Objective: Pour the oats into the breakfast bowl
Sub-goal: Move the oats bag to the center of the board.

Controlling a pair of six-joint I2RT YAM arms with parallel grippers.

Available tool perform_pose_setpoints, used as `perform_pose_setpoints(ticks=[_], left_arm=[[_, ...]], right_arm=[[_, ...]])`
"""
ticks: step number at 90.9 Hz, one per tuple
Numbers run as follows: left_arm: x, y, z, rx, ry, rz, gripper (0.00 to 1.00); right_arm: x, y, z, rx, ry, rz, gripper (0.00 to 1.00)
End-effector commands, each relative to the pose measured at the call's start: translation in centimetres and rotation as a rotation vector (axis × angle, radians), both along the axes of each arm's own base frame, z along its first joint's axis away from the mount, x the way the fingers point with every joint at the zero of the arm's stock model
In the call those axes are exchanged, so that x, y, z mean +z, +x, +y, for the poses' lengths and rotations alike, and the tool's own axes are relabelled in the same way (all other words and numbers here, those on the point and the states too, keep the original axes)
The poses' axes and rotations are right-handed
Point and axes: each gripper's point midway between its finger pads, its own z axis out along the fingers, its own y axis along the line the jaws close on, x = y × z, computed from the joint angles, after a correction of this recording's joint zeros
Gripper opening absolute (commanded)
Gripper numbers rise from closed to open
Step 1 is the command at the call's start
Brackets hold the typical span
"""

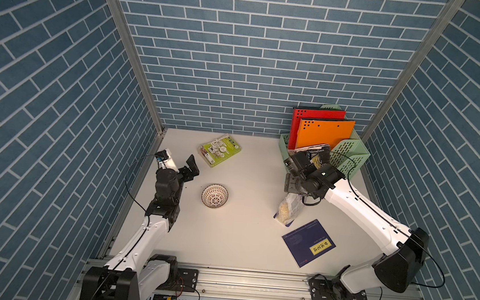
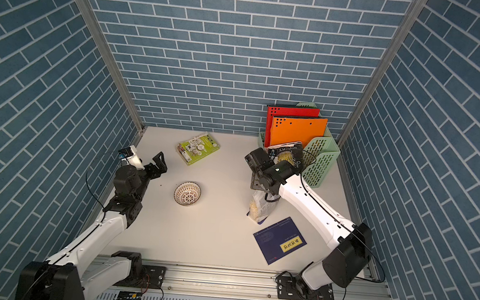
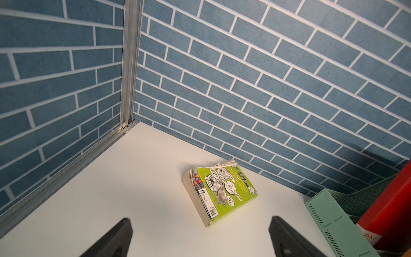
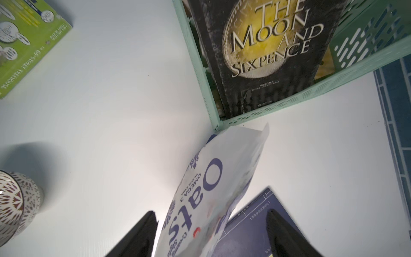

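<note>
Right wrist: oats pouch [image 4: 206,195] inside spread right pincer [image 4: 210,213]; breakfast bowl [image 4: 15,200] apart.

The bowl [image 1: 214,196] lies left of the oats [image 1: 288,213] — rack [image 1: 347,160] behind, booklet [image 1: 308,243] before.

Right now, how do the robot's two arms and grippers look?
The left arm and right arm have white shells, black joints and thin black cables looping alongside. The left gripper and right gripper are black, with flat, tapering fingers.
</note>
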Motion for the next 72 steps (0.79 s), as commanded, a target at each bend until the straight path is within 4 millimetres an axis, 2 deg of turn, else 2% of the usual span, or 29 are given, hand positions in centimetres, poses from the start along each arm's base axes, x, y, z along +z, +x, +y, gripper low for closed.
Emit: perform_pose_setpoints(ticks=[1,8,16,17,26,35,45,51,72], left_arm=[[-1.0,0.1,-0.3,-0.018,0.011,0.028,0.99],[-0.9,0.3,-0.6,-0.030,0.010,0.033,1.00],[-1.3,0.3,-0.8,-0.043,0.009,0.053,1.00],[-0.8,0.4,-0.8,-0.045,0.009,0.043,1.00],[-0.1,0.7,-0.9,-0.050,0.013,0.038,1.00],[0.0,0.7,-0.9,-0.047,0.016,0.049,1.00],[0.9,0.7,-1.1,-0.061,0.009,0.041,0.99],[1.6,0.7,-1.1,-0.058,-0.007,0.035,1.00],[3.9,0.8,-1.5,-0.080,-0.019,0.029,0.99]], right_arm=[[-0.9,-0.2,1.2,-0.002,0.068,0.014,0.79],[-1.1,-0.2,1.3,0.003,0.047,0.014,0.70],[0.1,0.1,1.9,0.025,0.030,-0.013,0.47],[0.3,0.2,2.0,0.031,0.032,-0.018,0.45],[2.1,0.5,4.5,0.117,0.077,-0.059,0.21],[2.9,0.2,7.4,0.211,0.124,-0.068,0.01],[3.8,0.4,10.8,0.308,0.196,-0.092,0.00],[4.8,1.2,11.9,0.336,0.218,-0.130,0.00],[8.2,5.6,13.3,0.360,0.143,-0.279,0.00]])
